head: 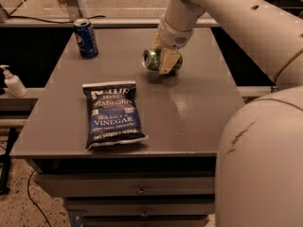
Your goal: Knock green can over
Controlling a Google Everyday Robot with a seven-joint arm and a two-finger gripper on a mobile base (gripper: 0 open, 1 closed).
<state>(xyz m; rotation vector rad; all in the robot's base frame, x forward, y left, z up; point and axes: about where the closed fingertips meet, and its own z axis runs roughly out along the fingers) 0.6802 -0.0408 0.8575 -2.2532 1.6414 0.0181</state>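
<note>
Grey surface (pixel 199 108): green can (pixel 151 59) tipped on side, hand opening around it. You likely just release, retreat.

"VINEGAR" on blue chip bag (pixel 115 115)

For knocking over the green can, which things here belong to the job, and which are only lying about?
Job:
green can, tipped on its side
gripper, right at the can

Lying about:
blue Pepsi can, upright
chip bag, flat on the table
pump bottle, left of it
</note>
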